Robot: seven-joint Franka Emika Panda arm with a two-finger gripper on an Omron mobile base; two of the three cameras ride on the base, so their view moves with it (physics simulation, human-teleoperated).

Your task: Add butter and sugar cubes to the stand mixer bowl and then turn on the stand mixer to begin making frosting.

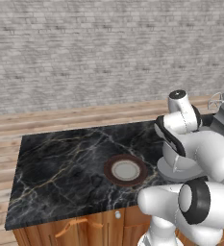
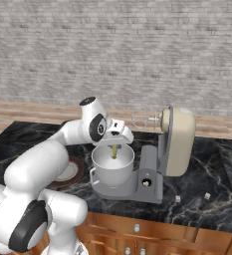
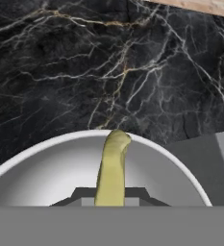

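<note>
From the base cameras, I see the wooden cabinet front (image 2: 152, 229) nearest, carrying the black marble counter (image 1: 60, 168). On the counter to the arm's left I note the round brown-rimmed plate (image 1: 125, 170), flat and bare in its centre.

Just right of the plate I locate the stand mixer bowl (image 2: 112, 167), seated on the grey base of the stand mixer (image 2: 160, 159). The gripper (image 2: 114, 147) hangs directly above the bowl's opening, pointing down. Its jaws are pressed together on the butter (image 2: 114, 152), pinching the top end of the stick. The stick hangs below the fingers, its lower end inside the rim of the bowl.

In the hand view I confirm this: the butter (image 3: 112, 168) runs out from between the finger tips over the pale interior of the bowl (image 3: 46, 168), with marble beyond the rim. I cannot tell whether the stick touches the bowl's wall.

To the right of the bowl, the mixer's cream head is tilted up and back, wire whisk (image 2: 143, 120) raised clear of the bowl. Farther right, two small white sugar cubes (image 2: 177, 198) lie on the counter, well apart. A brick wall (image 2: 112, 50) stands behind.
</note>
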